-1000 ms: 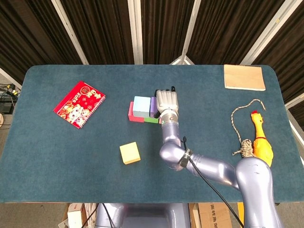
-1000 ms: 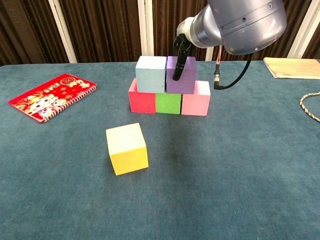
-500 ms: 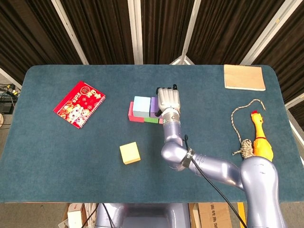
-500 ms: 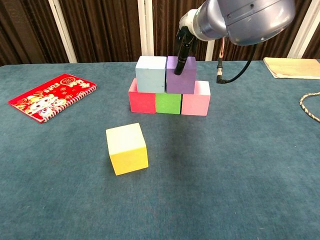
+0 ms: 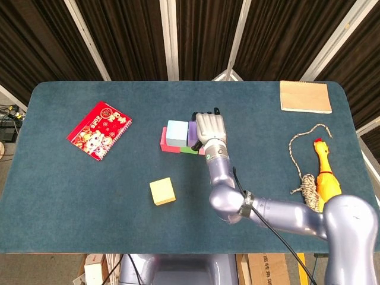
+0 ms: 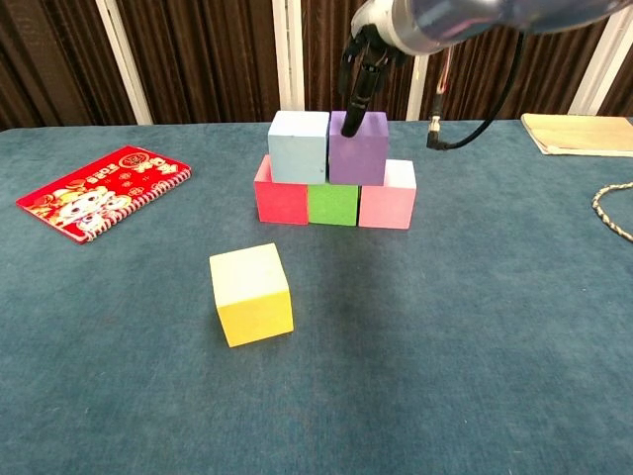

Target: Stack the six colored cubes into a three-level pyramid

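With five cubes stacked and the purple cube [image 6: 358,148] seated on the second level, the right robot hand [image 5: 211,126], fingers apart and empty above it, should rise clear without nudging it, then fetch the yellow cube [image 6: 251,294] on the table [image 6: 475,327]

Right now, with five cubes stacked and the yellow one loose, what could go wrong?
1. The right hand has fingers close over the purple cube; a sideways drift could nudge the second level.
2. The yellow cube must land across the light blue cube and the purple one; off-centre, it may tip.
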You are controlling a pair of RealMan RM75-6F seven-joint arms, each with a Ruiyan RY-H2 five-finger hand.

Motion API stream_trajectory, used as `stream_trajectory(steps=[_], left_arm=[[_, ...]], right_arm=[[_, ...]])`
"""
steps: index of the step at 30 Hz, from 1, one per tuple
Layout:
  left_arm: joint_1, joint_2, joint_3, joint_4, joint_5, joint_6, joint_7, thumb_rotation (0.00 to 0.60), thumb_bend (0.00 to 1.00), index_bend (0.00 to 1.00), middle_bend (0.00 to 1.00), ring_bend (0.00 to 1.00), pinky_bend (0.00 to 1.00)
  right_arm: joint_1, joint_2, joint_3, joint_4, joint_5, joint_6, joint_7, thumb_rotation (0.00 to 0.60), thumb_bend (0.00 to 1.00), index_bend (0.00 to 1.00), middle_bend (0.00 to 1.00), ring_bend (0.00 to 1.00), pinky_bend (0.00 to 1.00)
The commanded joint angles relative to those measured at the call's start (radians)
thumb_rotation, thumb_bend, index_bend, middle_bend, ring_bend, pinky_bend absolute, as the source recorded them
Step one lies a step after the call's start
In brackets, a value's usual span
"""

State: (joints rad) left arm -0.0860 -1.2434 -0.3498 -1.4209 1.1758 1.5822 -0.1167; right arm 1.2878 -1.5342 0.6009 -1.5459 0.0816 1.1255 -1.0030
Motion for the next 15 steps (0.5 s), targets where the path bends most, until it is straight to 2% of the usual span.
stream_trajectory(steps=[1, 6, 9, 15], left_arm=[[0.004, 0.005, -0.001, -0.007, 0.004, 0.006, -0.010, 0.600, 0.32, 0.16, 0.10, 0.01, 0.00], [0.009, 0.013, 0.005, -0.021, 0.015, 0.006, -0.025, 0.600, 0.32, 0.16, 0.10, 0.01, 0.00], [0.011, 0.016, 0.009, -0.028, 0.023, 0.009, -0.026, 0.600, 0.32, 0.16, 0.10, 0.01, 0.00], [0.010, 0.018, 0.018, -0.037, 0.035, 0.007, -0.027, 0.600, 0.32, 0.16, 0.10, 0.01, 0.00]], right_arm=[[-0.059, 0.107, 0.038, -0.177, -0.036, 0.038, 0.055, 0.600, 0.13, 0.28, 0.30, 0.21, 0.00], [-0.151, 0.252, 0.041, -0.417, -0.111, 0.083, 0.112, 0.600, 0.13, 0.28, 0.30, 0.21, 0.00], [-0.202, 0.317, 0.030, -0.523, -0.151, 0.112, 0.151, 0.600, 0.13, 0.28, 0.30, 0.21, 0.00], [-0.314, 0.404, -0.049, -0.699, -0.259, 0.124, 0.232, 0.600, 0.13, 0.28, 0.30, 0.21, 0.00]])
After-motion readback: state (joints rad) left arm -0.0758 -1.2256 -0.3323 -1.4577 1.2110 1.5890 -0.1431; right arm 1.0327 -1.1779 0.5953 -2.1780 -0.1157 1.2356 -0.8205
